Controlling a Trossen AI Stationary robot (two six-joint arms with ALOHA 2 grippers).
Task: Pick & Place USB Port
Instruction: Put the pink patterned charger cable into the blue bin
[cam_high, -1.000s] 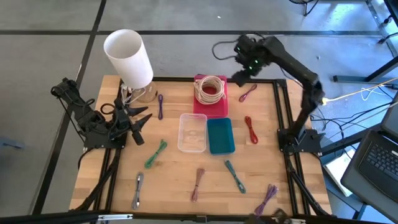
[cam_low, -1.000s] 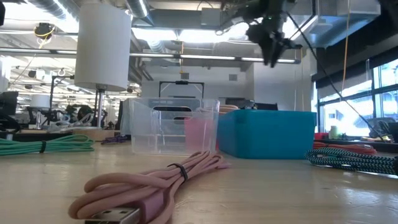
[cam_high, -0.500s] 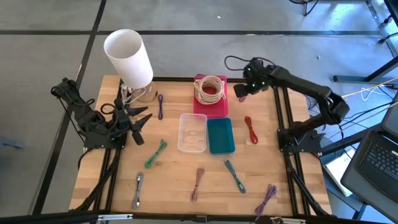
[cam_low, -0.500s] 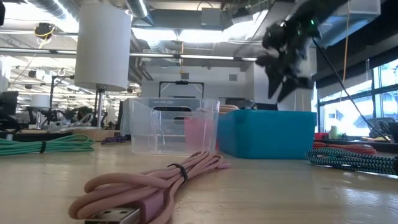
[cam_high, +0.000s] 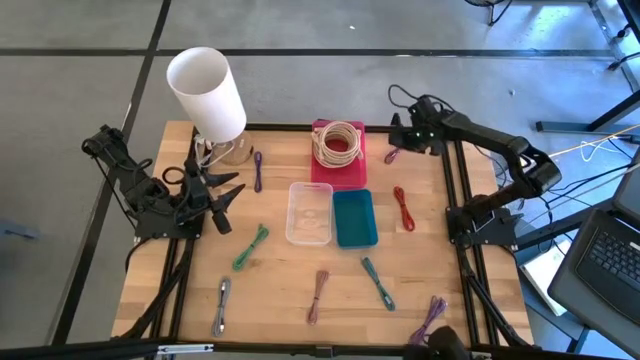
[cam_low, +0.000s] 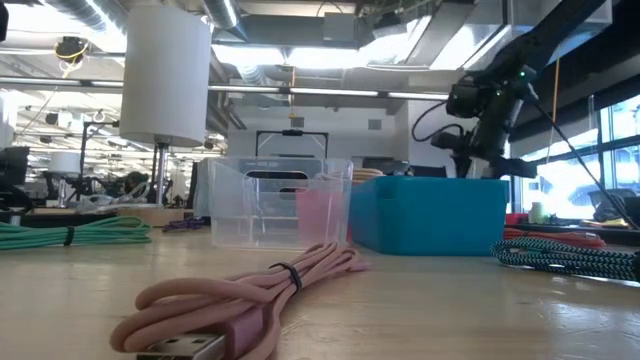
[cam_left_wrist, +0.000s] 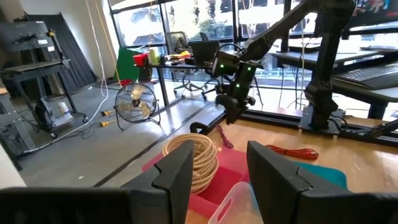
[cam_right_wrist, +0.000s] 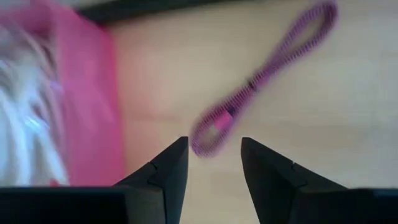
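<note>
no readable text, labels or numbers

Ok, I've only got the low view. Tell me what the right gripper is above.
Observer: The right gripper hangs open over one end of a magenta cable lying on the bare wood.
Operator: Give me its neighbour.
Observer: The pink tray, holding a beige cable coil, lies just beside that cable.
Operator: Report the left arm.
Observer: The left gripper waits open at the table's left side.
</note>
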